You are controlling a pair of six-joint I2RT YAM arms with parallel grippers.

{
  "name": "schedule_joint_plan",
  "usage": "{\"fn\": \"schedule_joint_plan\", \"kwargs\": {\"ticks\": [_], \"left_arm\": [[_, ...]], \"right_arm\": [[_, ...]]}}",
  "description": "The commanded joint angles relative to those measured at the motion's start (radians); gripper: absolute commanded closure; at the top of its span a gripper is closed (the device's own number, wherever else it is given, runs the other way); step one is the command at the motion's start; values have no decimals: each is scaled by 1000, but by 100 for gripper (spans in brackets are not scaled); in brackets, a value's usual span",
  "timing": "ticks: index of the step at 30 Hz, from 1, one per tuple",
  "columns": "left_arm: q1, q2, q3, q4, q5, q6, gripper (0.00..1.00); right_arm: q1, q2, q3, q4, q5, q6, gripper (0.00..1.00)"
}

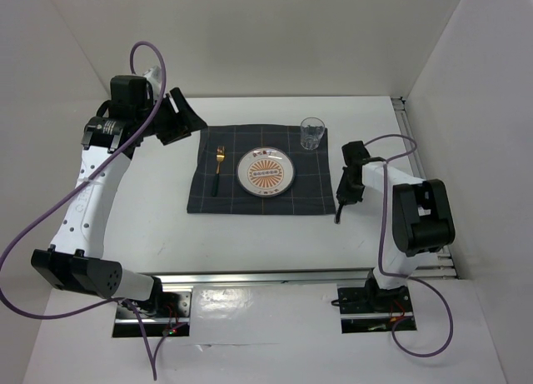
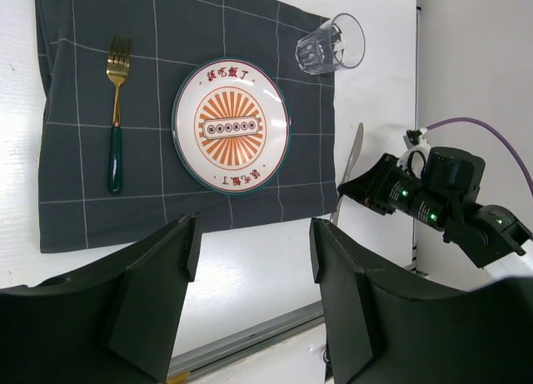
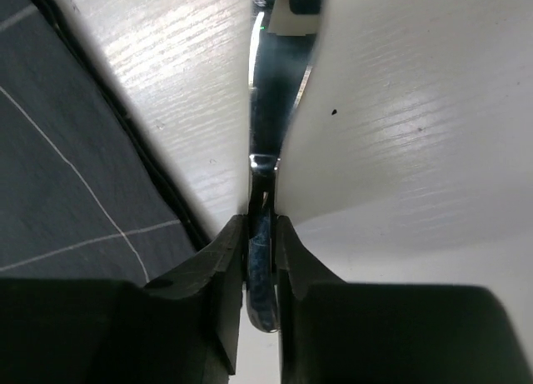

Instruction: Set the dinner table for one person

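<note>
while right gripper (image 3: pixel 261 234) grips knife (image 2: pixel 353 159), glass (image 1: pixel 312 134) (clear) stands upright.

Shiny metal knife (image 3: pixel 268 92), matt cloth mat (image 3: pixel 75 192), dinner table (image 3: pixel 183 67) w/ wood-grain.

Robot lab test cell: white panel walls (image 1: pixel 275 34) box in the table (image 1: pixel 250 242), aluminium rail (image 1: pixel 266 277) along near edge, loose purple cabling (image 1: pixel 146 43).

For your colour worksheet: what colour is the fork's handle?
Dark green fork handle, best seen from the left wrist view.
</note>
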Motion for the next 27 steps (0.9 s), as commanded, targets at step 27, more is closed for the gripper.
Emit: {"fn": "schedule_joint_plan", "kwargs": {"ticks": [27], "left_arm": [[6,-16,-2,31,20,26,29]], "right_arm": [[127,-36,330,-228,-17,-114,100]]}}
